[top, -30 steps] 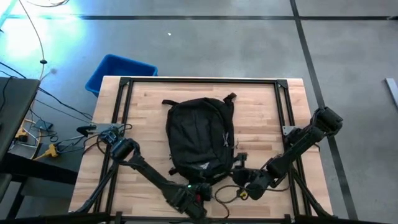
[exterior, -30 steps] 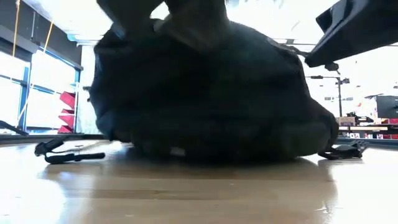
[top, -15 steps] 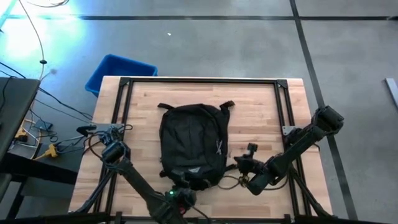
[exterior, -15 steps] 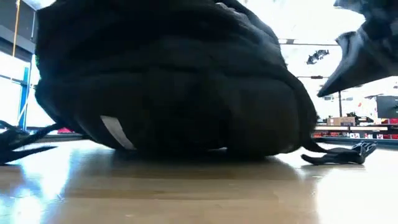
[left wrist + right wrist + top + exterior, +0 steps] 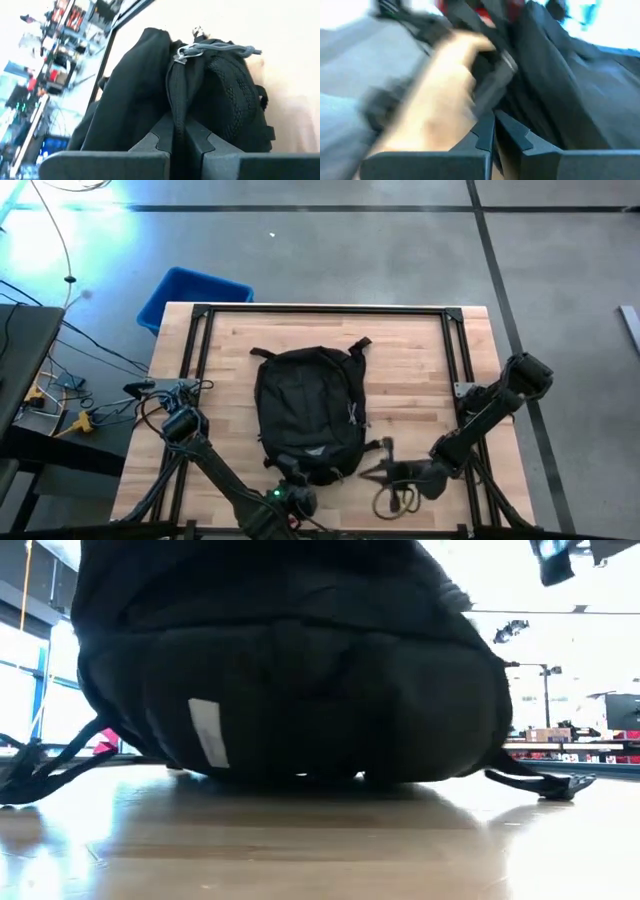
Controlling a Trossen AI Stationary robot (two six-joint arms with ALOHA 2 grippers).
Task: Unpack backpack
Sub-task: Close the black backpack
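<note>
The black backpack (image 5: 308, 410) lies flat on the middle of the wooden table, and its bulging near end (image 5: 290, 670) fills the low view. My left gripper (image 5: 300, 478) is at that near end, shut on black fabric (image 5: 179, 131). A grey zipper cord (image 5: 215, 48) lies on top of the pack. My right gripper (image 5: 367, 474) is shut and points level at the pack's near right corner, beside a loose strap (image 5: 385, 446). The right wrist view is blurred. My left gripper pinches a raised fold of the backpack's black fabric (image 5: 175, 112) between its two fingers, at the pack's near end. The fingers come from the table's near side, slanting a little downward. The pack's body rests on the table. My right gripper is shut beside the strap; I cannot tell whether it touches it.
A blue bin (image 5: 190, 295) stands on the floor past the table's far left corner. Black frame rails (image 5: 320, 310) run along the table's far and side edges. A cable loop (image 5: 395, 500) hangs from my right gripper's wrist. Loose straps (image 5: 40, 765) (image 5: 545, 783) trail on both sides.
My left gripper has pulled toward the table's near left, and the backpack has slid and turned with it, its near end coming closer to the front edge. My right gripper lifted and tipped up, then came back down level by the pack's near right corner.
</note>
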